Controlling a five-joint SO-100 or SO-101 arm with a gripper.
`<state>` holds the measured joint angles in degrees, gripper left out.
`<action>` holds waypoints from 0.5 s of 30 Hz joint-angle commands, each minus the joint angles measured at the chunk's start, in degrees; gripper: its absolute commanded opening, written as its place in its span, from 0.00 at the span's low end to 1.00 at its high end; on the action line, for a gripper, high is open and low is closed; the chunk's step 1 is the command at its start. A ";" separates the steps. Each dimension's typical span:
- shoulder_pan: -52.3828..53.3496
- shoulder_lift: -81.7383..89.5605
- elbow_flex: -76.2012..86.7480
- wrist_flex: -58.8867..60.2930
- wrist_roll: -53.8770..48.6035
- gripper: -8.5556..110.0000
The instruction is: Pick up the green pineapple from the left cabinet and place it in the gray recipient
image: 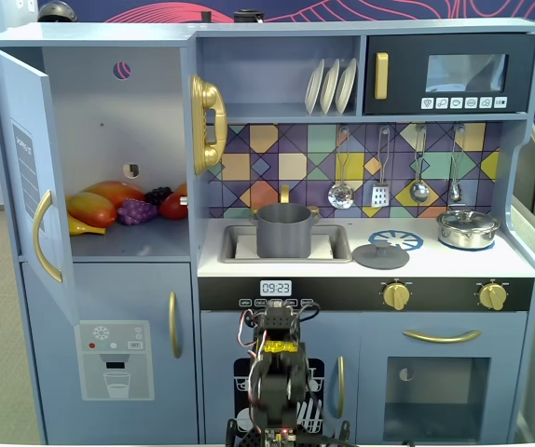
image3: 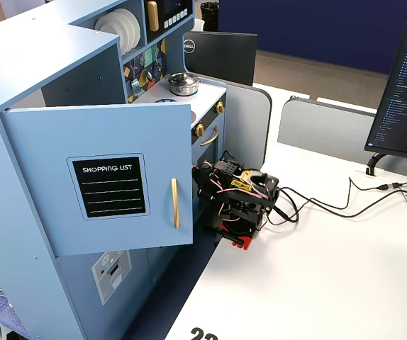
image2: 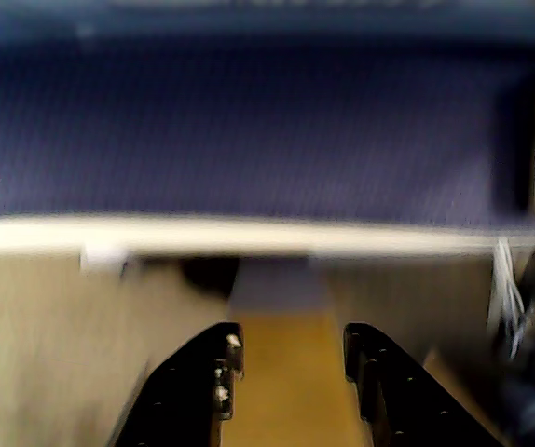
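Observation:
No green pineapple shows in any view. The left cabinet (image: 109, 140) stands open, its door (image: 30, 177) swung out with a gold handle; the door also shows in a fixed view (image3: 97, 177). On its shelf lie orange-yellow fruit (image: 95, 203), a purple grape bunch (image: 137, 211) and a red fruit (image: 174, 205). The gray recipient (image: 283, 231) stands in the sink. My arm (image: 277, 368) is folded low in front of the kitchen, also seen in a fixed view (image3: 239, 198). In the blurred wrist view my gripper (image2: 291, 337) is open and empty.
A shiny silver lidded pot (image: 468, 228) stands on the counter at the right, with a gray lid (image: 380, 255) beside the sink. A microwave (image: 449, 74) sits at the top right. A white table (image3: 317, 283) carries the arm, cables and a monitor (image3: 402, 92).

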<state>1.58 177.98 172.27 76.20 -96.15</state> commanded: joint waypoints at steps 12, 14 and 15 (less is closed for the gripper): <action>1.23 4.13 -0.26 11.43 9.58 0.16; 1.23 4.13 -0.26 11.43 9.58 0.17; 1.23 4.13 -0.26 11.43 9.58 0.17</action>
<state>1.93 182.55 170.95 78.13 -88.86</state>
